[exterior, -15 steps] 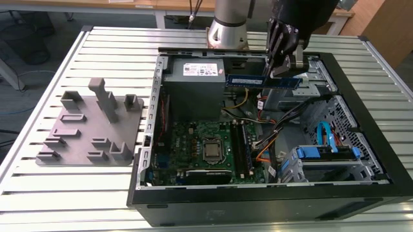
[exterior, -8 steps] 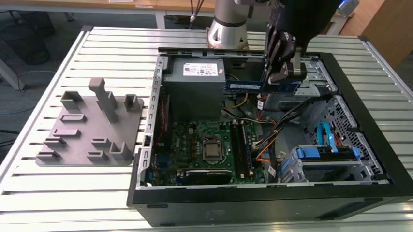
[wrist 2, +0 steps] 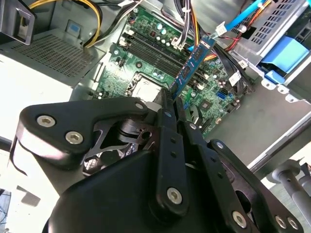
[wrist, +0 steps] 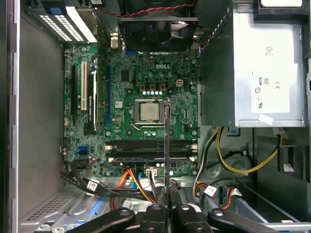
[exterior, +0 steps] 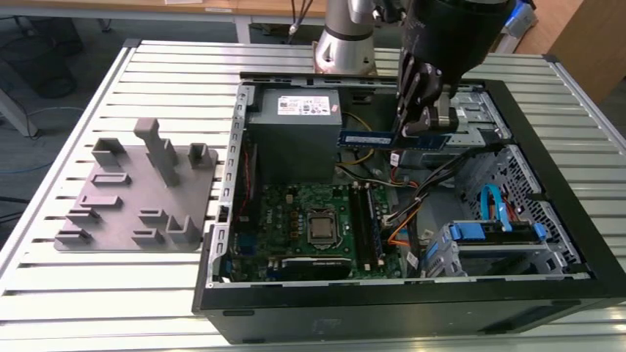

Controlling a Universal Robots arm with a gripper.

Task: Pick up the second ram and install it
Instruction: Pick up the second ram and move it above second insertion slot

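Observation:
The second ram [exterior: 367, 138] is a slim blue stick with a white sticker, and it hangs level above the open computer case. My gripper [exterior: 423, 134] is shut on it near its middle. In the second wrist view the ram [wrist 2: 195, 60] sticks out past the black fingers [wrist 2: 166, 109] over the green motherboard [wrist 2: 146, 60]. In the first wrist view it shows edge-on [wrist: 167, 141], held by the gripper [wrist: 167, 196] and crossing the long black slots [wrist: 141, 150] below the processor socket. The slots [exterior: 367, 220] lie well below the stick.
A grey power supply [exterior: 293, 110] sits at the case's back, with yellow and black cables [exterior: 391, 172] beside it. A blue drive cage [exterior: 489, 235] fills the case's right side. A grey fixture plate [exterior: 137, 191] with posts stands on the slatted table [exterior: 98, 308] to the left.

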